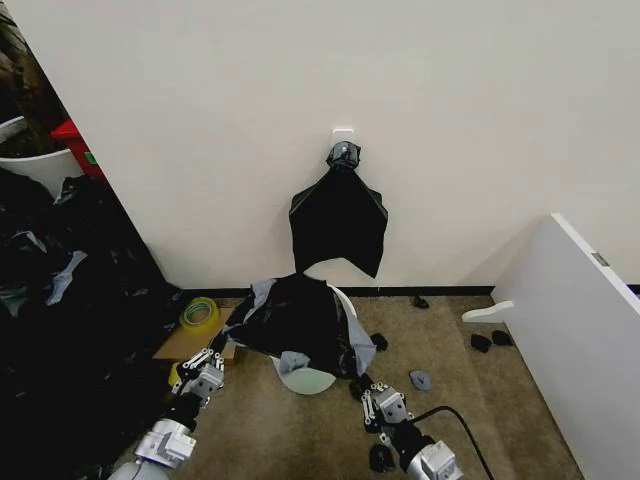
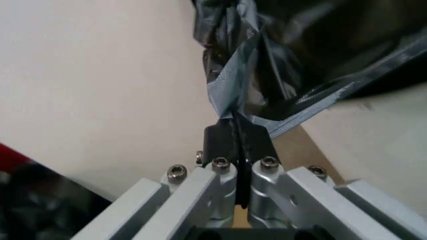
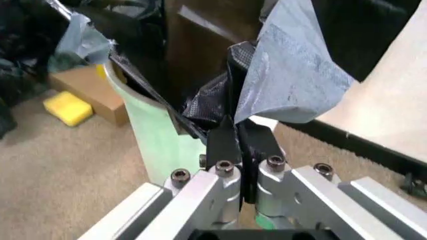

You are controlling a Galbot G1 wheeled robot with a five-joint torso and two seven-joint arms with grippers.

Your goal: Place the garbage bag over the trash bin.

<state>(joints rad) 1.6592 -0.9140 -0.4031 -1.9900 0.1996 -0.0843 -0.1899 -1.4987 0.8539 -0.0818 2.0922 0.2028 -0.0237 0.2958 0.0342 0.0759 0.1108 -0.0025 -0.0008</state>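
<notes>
Gripping, left: the left gripper (image 2: 239,145) has its fingers (image 2: 220,142) pressed together on a thin fold of the garbage bag (image 2: 280,65); in the head view this gripper (image 1: 200,362) sits low on the left of the bin, at the bag's left edge.
Gripping, right: the right gripper (image 3: 241,137) has its fingers (image 3: 223,145) closed on another fold of the garbage bag (image 3: 287,75); in the head view it (image 1: 372,395) is low on the right of the bin, just below the bag's hanging right edge.
Garbage bag: the glossy black sack (image 1: 300,320) lies draped over the top of the trash bin, spread between the two grippers, with pale grey folds at its edges.
Trash bin: the cream-white bucket (image 1: 310,380) stands on the carpet near the wall, its lower wall showing under the bag; its wall (image 3: 157,135) is close in front of the right gripper.
Wall: a fan-shaped black bag (image 1: 338,215) hangs behind the bin.
Floor: a tape roll (image 1: 199,313) lies left of the bin, and small black scraps (image 1: 490,341) lie to the right.
</notes>
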